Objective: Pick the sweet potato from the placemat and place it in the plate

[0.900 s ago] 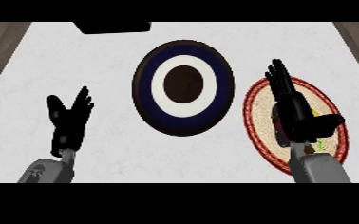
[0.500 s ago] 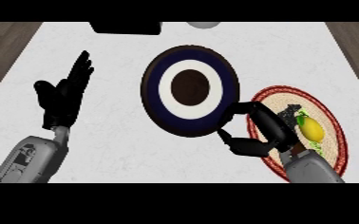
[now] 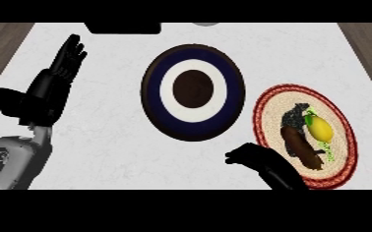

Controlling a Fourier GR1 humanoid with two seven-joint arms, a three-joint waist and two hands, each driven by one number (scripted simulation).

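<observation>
Just right of the right hand, whose fingers I cannot tell open or curled, the sweet potato lies close to a lemon, so a grasp could catch both

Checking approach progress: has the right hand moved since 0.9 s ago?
Yes. The right hand was spread over the placemat; it has pulled back toward the view's lower edge, left of the mat, uncovering the sweet potato to the lower right of the plate.

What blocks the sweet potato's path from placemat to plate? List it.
Nothing visible. The sweet potato lies on the placemat beside a lemon; only bare counter separates the mat from the plate. The right hand sits just left of the potato.
</observation>
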